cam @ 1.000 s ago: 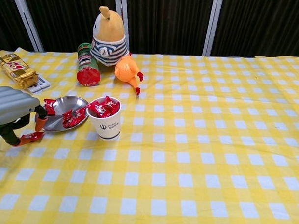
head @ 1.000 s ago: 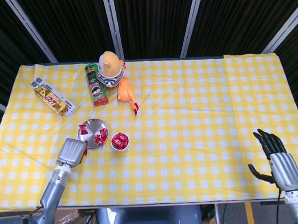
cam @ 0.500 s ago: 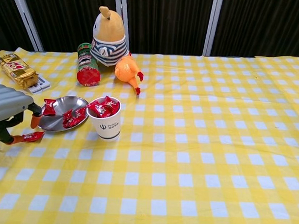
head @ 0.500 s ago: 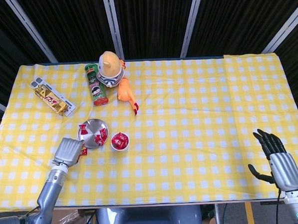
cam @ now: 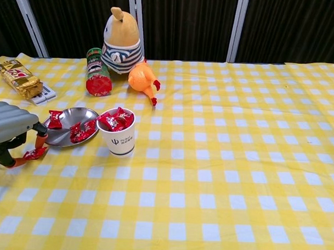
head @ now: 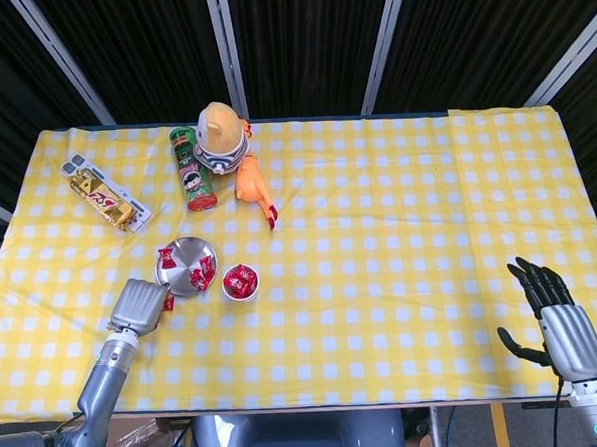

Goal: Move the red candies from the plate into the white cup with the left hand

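Your left hand (cam: pixel 10 131) sits low over the table (head: pixel 383 309) near its front left corner, just beside the near rim of the silver plate (cam: pixel 68 133). Its fingers are curled down around a red candy (cam: pixel 34 153) that lies on the yellow checked cloth just off the plate; whether they actually grip it cannot be told from either view.

More red candies lie on the plate: one (cam: pixel 55 120) at its left rim, and a small cluster (cam: pixel 82 130) at its right side, next to the white cup (cam: pixel 119 139). The cup stands upright, touching or almost touching the plate's right edge, and is already heaped with red candies (cam: pixel 115 119).

Your right hand (head: pixel 554 315) hangs at the front right corner of the table, palm empty, fingers straight and slightly apart, well away from everything else.

Toward the back left of the table stand a plush toy in a striped shirt (cam: pixel 121 38), a green snack can (cam: pixel 97 72) lying tilted beside it, and an orange toy bird (cam: pixel 143 78). A gold-wrapped bar (cam: pixel 19 78) lies near the left edge.
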You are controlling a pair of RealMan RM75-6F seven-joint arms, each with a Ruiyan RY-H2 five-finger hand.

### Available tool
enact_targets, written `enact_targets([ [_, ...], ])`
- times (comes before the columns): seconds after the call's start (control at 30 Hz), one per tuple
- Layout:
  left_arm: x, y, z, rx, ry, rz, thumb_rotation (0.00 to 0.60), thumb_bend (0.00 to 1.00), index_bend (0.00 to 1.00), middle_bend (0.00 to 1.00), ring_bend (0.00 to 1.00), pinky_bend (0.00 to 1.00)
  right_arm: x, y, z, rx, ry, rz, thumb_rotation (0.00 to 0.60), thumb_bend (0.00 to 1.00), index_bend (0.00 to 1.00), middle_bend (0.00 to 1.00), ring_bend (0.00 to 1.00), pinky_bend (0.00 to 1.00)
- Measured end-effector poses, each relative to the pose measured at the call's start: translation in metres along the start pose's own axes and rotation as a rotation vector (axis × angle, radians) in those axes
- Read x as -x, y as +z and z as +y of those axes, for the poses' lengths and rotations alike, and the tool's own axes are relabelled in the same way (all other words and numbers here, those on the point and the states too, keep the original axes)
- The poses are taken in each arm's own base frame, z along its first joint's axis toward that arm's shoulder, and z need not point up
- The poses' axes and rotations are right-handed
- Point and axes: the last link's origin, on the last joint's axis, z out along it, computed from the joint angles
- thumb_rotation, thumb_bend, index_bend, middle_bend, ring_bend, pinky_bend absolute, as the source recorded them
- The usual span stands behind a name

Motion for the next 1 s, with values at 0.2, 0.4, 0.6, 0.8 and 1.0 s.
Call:
enact_targets([
  [0.2,0.002,-0.001,0.006,0.016,-0.002,0.003,0.600,0.39,0.50,0.91,0.93,0.97,0.000,0.000,0.000,0.001,0.000,0.000,0.600,0.39,0.00,0.00,0.00,0.00],
  [0.4,0.003,-0.001,0.007,0.020,-0.004,0.002,0.600,0.44,0.56,0.91,0.93,0.97,0.000,0.000,0.000,0.000,0.001,0.000,0.600,0.39,0.00,0.00,0.00,0.00],
  [0.6,0.002,-0.002,0.009,0.028,-0.010,0.008,0.600,0.44,0.57,0.91,0.93,0.97,0.000,0.000,0.000,-0.001,0.002,0.001,0.600,0.39,0.00,0.00,0.00,0.00],
  [0.8,-0.010,-0.008,0.014,0.053,-0.048,0.044,0.600,0.44,0.57,0.91,0.93,0.97,0.000,0.000,0.000,-0.001,0.001,0.002,0.600,0.39,0.00,0.00,0.00,0.00],
  [1.0,-0.041,-0.016,0.023,0.095,-0.111,0.133,0.600,0.44,0.55,0.91,0.93,0.97,0.000,0.000,-0.001,-0.002,0.001,0.002,0.600,0.39,0.00,0.00,0.00,0.00],
])
